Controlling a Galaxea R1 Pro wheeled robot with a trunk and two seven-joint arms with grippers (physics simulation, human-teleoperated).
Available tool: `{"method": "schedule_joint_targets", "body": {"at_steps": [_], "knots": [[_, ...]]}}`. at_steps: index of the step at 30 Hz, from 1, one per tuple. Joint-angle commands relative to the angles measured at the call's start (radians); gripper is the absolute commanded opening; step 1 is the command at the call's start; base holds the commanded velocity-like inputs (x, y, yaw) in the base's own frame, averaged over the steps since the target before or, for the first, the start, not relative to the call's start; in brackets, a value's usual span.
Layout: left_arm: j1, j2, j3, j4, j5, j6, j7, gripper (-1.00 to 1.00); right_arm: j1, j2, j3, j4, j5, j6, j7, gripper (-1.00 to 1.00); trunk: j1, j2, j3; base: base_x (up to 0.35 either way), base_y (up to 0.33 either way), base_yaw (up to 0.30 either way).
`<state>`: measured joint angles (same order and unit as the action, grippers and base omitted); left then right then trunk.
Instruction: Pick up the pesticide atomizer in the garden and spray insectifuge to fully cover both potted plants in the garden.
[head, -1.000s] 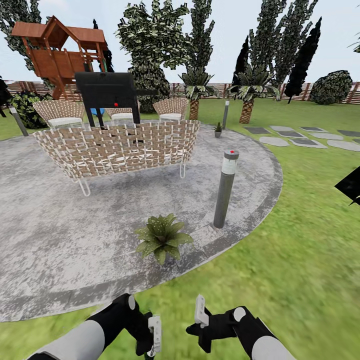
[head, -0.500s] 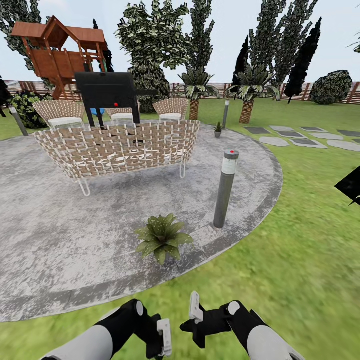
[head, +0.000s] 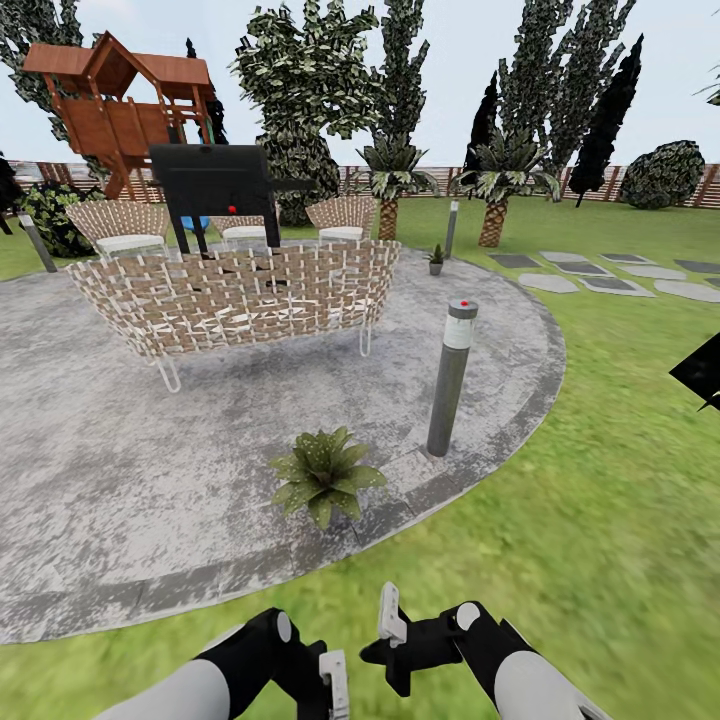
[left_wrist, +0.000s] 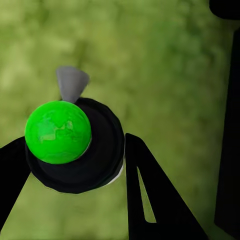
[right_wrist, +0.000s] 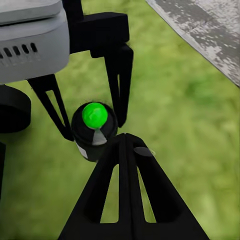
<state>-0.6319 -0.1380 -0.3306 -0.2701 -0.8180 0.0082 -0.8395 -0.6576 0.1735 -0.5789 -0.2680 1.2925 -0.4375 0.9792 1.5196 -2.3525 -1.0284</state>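
left hand (right_wrist: 90, 122) lower, pesticide atomizer (left_wrist: 67, 140) upright between fingers

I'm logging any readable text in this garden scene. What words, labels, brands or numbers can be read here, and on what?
None can be read.
The pesticide atomizer, seen from above between the left gripper's fingers, shows a white sliver of label at its side, too small and edge-on to read.
The bollard lamp and black grill each show a red dot, with no lettering.
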Motion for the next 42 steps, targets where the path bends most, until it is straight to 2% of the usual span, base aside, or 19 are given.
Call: {"method": "schedule_joint_targets", "body": {"at_steps": [1,15,20,29,30,32,33,42], "knots": [[0.0,-0.002,0.002,-0.002,-0.006,0.001,-0.004,-1.0,0.0,0.001,-0.009,-0.002,0.008,-0.003,0.004,-1.0,0.0,0.0,-0.001,0.0,0.0,0.0],[0.0,-0.006,0.006,-0.013,0.002,0.003,0.0,-1.0,0.0,0.001,-0.009,0.0,0.007,-0.003,0.004,-1.0,0.0,0.0,-0.001,0.0,0.0,0.0],[0.0,-0.019,0.008,-0.013,0.002,0.004,0.0,-1.0,0.0,0.001,-0.009,0.0,0.008,-0.003,0.004,-1.0,0.0,0.0,-0.001,0.0,0.0,0.0],[-0.001,-0.018,0.015,-0.015,0.004,0.004,0.0,-1.0,0.0,0.001,-0.009,0.0,0.008,-0.003,0.004,-1.0,0.0,0.0,-0.001,0.0,0.0,0.0],[-0.001,-0.018,0.015,-0.015,0.012,0.004,0.0,-1.0,0.0,0.001,-0.009,0.0,0.008,-0.003,0.004,-1.0,0.0,0.0,-0.001,0.0,0.0,0.0],[-0.002,-0.018,0.014,-0.015,0.067,0.002,-0.001,-1.0,0.0,0.001,-0.009,0.0,0.008,-0.003,0.004,-1.0,0.0,0.0,-0.001,0.0,0.0,0.0],[-0.001,-0.018,0.013,-0.015,0.077,0.002,-0.002,-1.0,0.0,0.001,-0.009,0.0,0.007,-0.003,0.004,-1.0,0.0,0.0,-0.001,0.0,0.0,0.0],[-0.002,-0.016,0.013,-0.015,0.089,0.001,-0.003,-1.0,0.0,0.001,-0.009,0.0,0.008,-0.003,0.004,-1.0,0.0,0.0,-0.001,0.0,0.0,0.0]]}}
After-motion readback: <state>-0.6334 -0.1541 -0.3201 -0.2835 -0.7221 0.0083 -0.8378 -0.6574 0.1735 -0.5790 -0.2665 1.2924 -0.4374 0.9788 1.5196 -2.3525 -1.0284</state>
